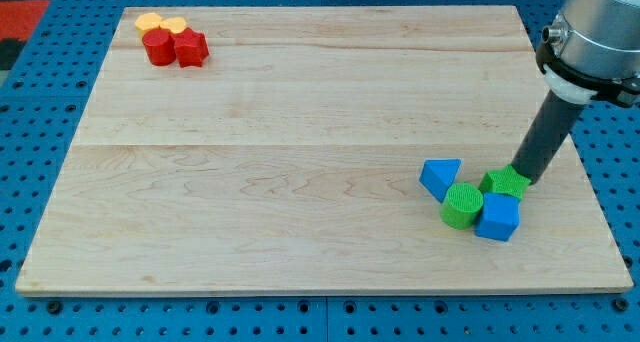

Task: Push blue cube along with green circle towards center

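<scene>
The blue cube sits near the board's lower right. The green circle, a short cylinder, touches its left side. A second green block, shaped like a star, lies just above the cube. A blue triangle lies at the upper left of the green circle. My tip stands at the right edge of the second green block, above and right of the blue cube.
A red cylinder and a red block sit at the board's upper left, with two yellow blocks just above them. The wooden board's right edge is close to the tip.
</scene>
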You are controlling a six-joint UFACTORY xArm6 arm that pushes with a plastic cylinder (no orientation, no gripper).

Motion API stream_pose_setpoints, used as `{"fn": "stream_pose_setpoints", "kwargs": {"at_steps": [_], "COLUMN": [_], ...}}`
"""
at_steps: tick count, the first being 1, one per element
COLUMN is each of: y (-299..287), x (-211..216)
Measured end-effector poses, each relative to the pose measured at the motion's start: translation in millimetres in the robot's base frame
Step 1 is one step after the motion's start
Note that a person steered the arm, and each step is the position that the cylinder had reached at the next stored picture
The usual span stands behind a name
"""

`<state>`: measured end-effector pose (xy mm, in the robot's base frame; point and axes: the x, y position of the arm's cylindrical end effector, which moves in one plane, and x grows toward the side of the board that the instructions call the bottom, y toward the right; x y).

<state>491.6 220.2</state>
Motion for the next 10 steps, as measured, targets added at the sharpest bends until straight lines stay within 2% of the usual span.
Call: {"fn": "stream_pose_setpoints", "kwargs": {"at_steps": [1, 2, 3, 6, 8, 10], "y": [51, 68, 64, -27, 23, -28], "x": [4, 27, 62, 93, 87, 94]}}
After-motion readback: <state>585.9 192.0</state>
